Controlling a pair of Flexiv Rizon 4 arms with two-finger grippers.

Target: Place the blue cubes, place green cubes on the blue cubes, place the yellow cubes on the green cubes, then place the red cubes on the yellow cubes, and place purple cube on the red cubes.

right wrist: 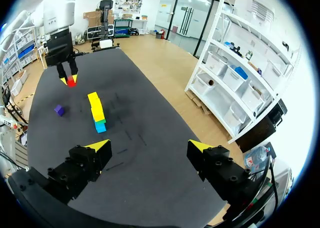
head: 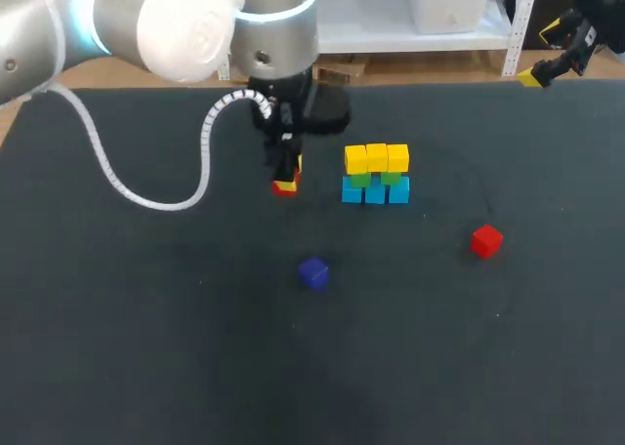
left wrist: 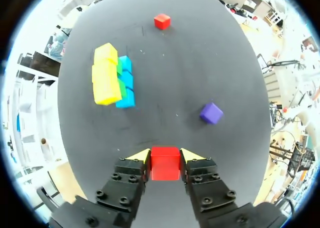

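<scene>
My left gripper (left wrist: 165, 157) is clamped on a red cube (left wrist: 165, 165), just left of the stack in the head view's upper middle. The stack is a row of blue cubes (head: 375, 192) with green cubes (head: 359, 181) on them and yellow cubes (head: 377, 158) on top. A second red cube (head: 486, 240) lies at right on the table (head: 146, 347), and the purple cube (head: 313, 273) is near centre. My right gripper (right wrist: 149, 149) stands wide open, holding nothing, at the upper right corner.
</scene>
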